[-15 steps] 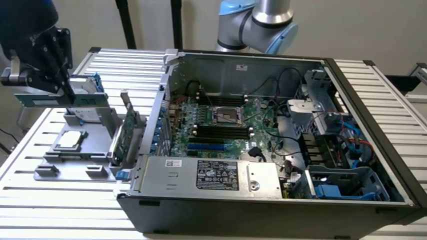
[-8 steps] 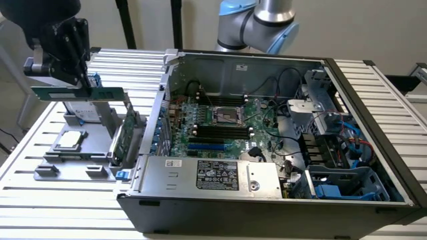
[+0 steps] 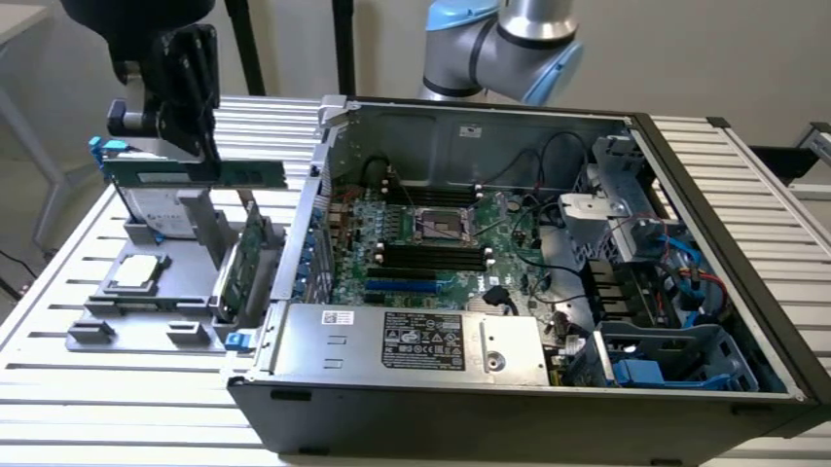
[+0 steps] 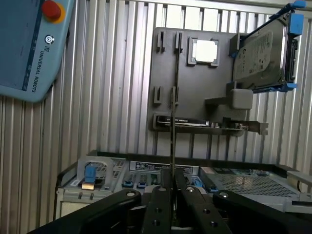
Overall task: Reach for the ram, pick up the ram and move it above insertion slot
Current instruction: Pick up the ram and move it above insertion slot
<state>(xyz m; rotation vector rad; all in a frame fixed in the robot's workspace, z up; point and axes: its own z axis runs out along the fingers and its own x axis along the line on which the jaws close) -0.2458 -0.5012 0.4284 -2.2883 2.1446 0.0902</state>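
- The ram point(image 3: 247, 175), a long thin green board, is gripped by the black gripper point(image 3: 198, 161) and held level, with its long edge horizontal.
- In the wrist view the ram point(image 4: 173, 122) is seen edge-on as a thin dark line. It is pinched between the two flat black fingers point(image 4: 163, 200), which are pressed against its opposite faces.
- The ram is held in the air above the grey moulded holder point(image 3: 143, 306), towards the exterior view's left of the open computer case point(image 3: 520, 413). It is well apart from the long black slots point(image 3: 435, 255) on the green motherboard.
- A square metallic processor point(image 3: 136, 272) is laid flat in a recess of the holder.
- A broader green expansion card point(image 3: 253, 263) is stood upright on its edge in the holder, just beside the case wall.
- A boxy silver hard drive point(image 3: 150, 209) in blue plastic rails is propped behind the held ram.
- The case is a dark metal box with its side open. A flat grey power supply point(image 3: 415, 341) with a printed label is mounted along its near edge.
- Everything is set on a table of ribbed aluminium slats point(image 3: 117, 413).
- The silver and light-blue arm joints point(image 3: 520, 44) are seen behind the case.
- A pale blue pendant point(image 4: 29, 48) with a round red button is laid on the slats.
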